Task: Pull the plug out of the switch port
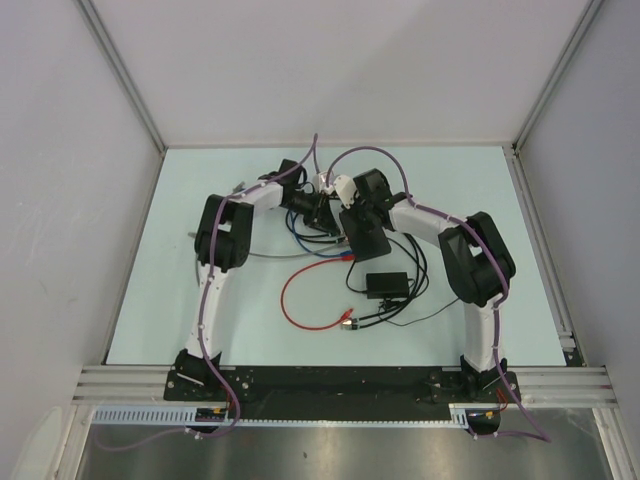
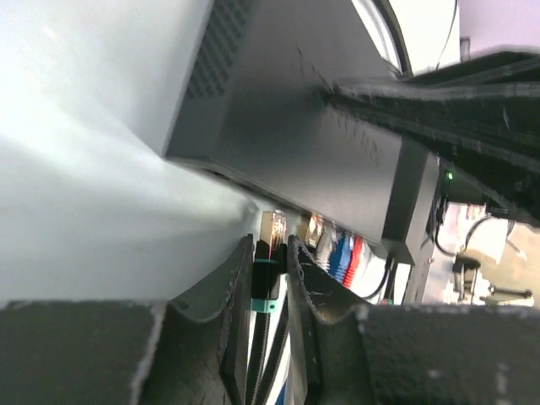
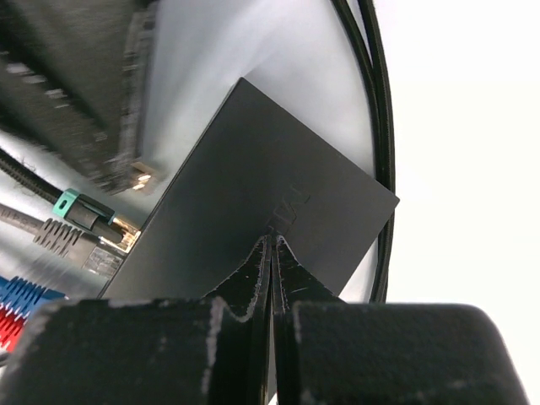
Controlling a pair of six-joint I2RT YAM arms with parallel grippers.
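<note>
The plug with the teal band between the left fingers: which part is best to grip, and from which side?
Grip the plug on its narrow boot at the teal band, behind the clear tip: its flat sides suit a pinch. Come from the cable end, in line with it, towards the switch, as the left gripper does.

Flat black switch — plug just beside

We log the switch near the bench middle; small box just before it, toward the near edge; cable loop left of the box; plug beside the switch's socket edge.
</note>
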